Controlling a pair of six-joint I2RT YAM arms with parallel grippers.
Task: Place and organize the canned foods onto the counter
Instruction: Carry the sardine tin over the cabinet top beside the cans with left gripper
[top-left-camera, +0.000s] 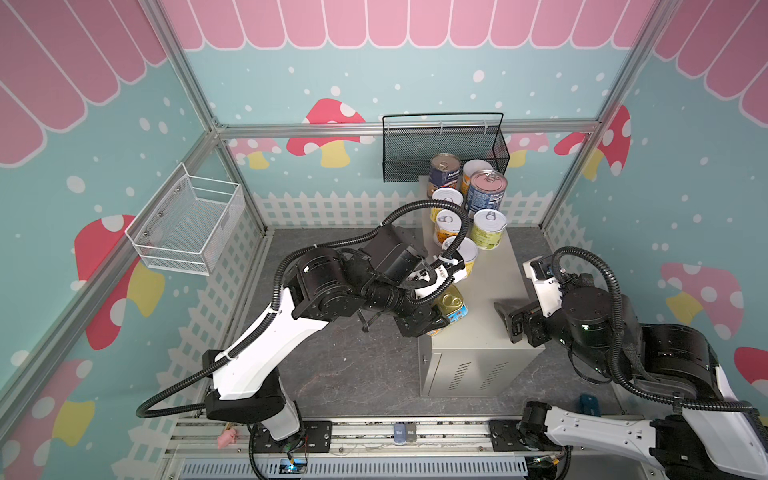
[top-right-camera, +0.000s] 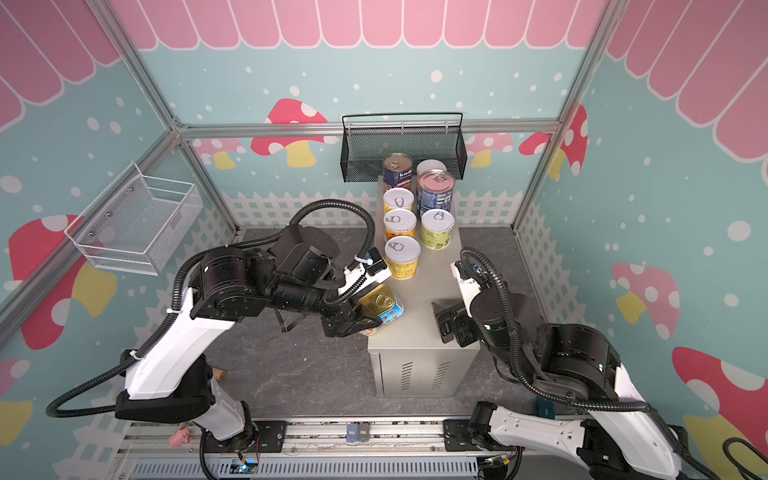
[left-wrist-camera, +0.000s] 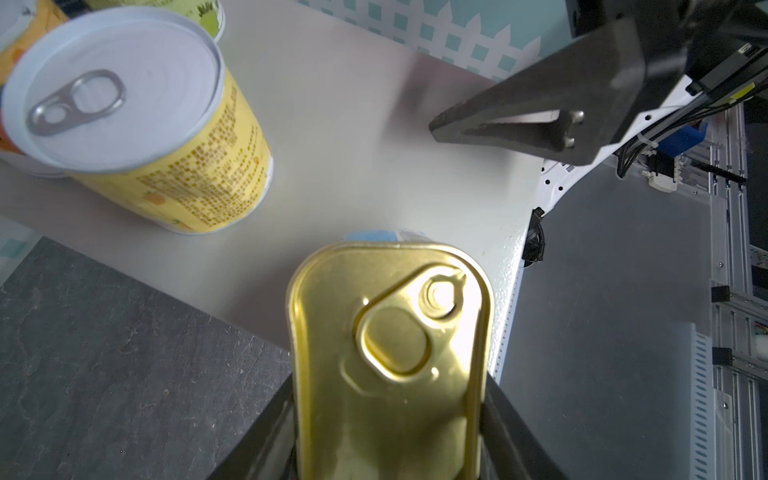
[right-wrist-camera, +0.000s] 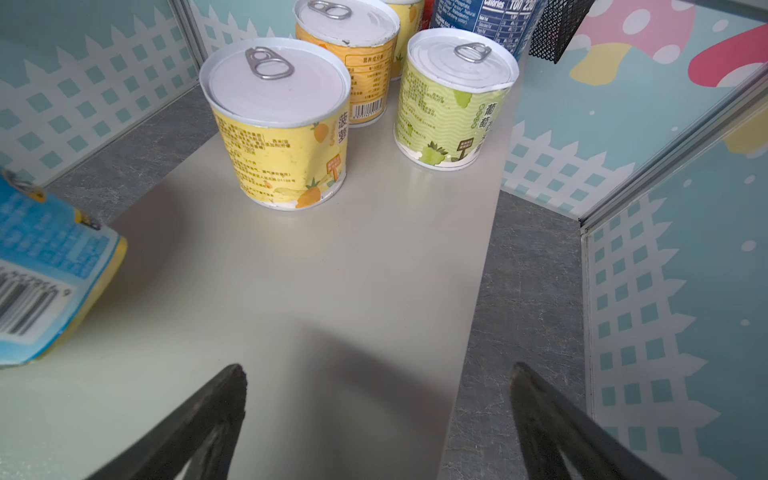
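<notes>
The counter (top-left-camera: 486, 299) carries seven cans (top-right-camera: 400, 224) upright in two rows at its far end, and its near half is bare. My left gripper (top-right-camera: 368, 321) is clamped on the sides of the flat gold tin (left-wrist-camera: 390, 357), which hangs tilted over the counter's near left edge, close to the nearest yellow can (left-wrist-camera: 137, 116). I judge I should bring it inboard, level it, lower it flat in line with that row, and only then let go. My right gripper (right-wrist-camera: 378, 370) hovers wide open and empty over the bare stretch, best held clear of the tin's path.
</notes>
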